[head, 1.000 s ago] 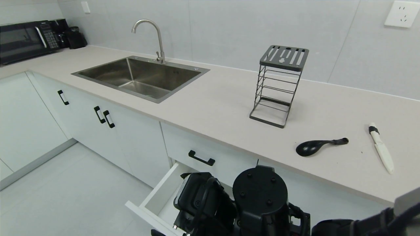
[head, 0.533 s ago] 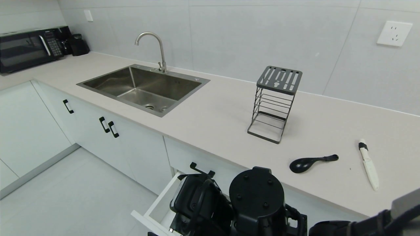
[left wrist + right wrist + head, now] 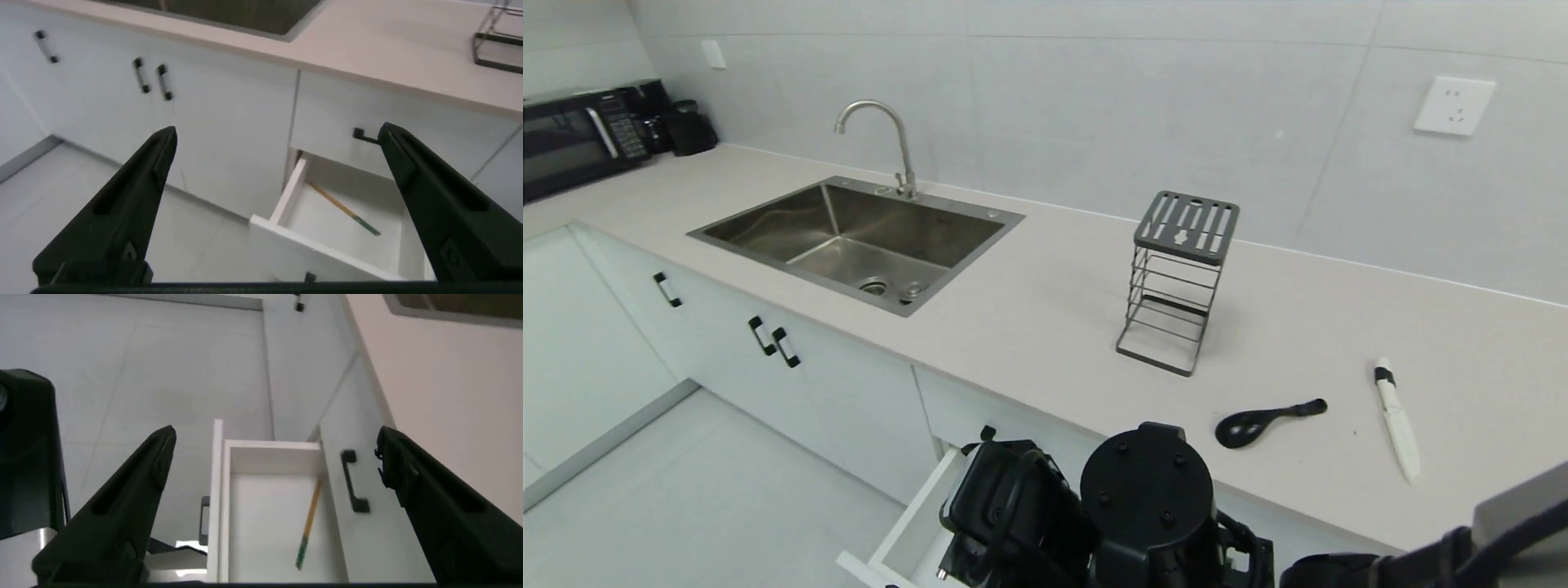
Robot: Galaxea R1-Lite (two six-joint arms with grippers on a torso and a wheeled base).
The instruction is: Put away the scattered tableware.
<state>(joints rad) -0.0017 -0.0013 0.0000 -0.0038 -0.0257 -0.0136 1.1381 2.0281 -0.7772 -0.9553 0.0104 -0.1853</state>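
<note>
Two entries nearest the robot?
Left gripper (image 3: 278, 131), right gripper (image 3: 276, 433): each spread wide, holding nothing, only the right one over the open drawer (image 3: 282, 192).
Drawer contents?
One green-tipped chopstick (image 3: 343, 208).
Outstanding?
Black spoon (image 3: 1258, 420) and white knife (image 3: 1396, 420), both lying on the countertop (image 3: 1054, 327); knife rack (image 3: 1176, 282) beyond. Mostly undone, I'd judge.

counter (image 3: 1054, 327) – open stretch between sink (image 3: 849, 237) and slotted wire rack (image 3: 1176, 282) | rack upright, near black spoon (image 3: 1262, 420) on its wall side | white knife (image 3: 1396, 420) apart from spoon, bare gap between | drawer (image 3: 327, 237) pulled out under counter edge – thin stick (image 3: 343, 208) lying inside
</note>
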